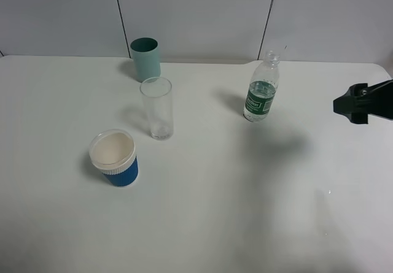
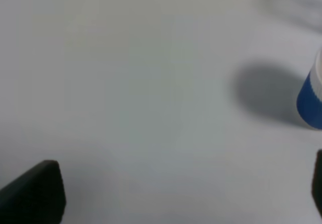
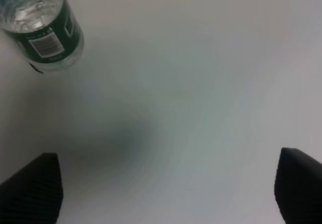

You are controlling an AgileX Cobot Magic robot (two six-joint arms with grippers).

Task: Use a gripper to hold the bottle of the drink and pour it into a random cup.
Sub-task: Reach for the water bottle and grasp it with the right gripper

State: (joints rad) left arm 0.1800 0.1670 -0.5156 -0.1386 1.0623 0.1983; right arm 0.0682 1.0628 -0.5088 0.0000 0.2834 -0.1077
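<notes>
Plain white tabletop (image 1: 202, 224) against a grey panelled wall (image 1: 196, 15), bottle of the drink (image 1: 262, 92) upright at right rear, well apart from the clear cup (image 1: 157, 108), right fingers (image 3: 35, 189) and left fingers (image 2: 35, 194) both spread wide, gripping nothing

The right gripper (image 1: 351, 105) is matte black and angular, its fingers (image 3: 30, 191) finely textured.
</notes>
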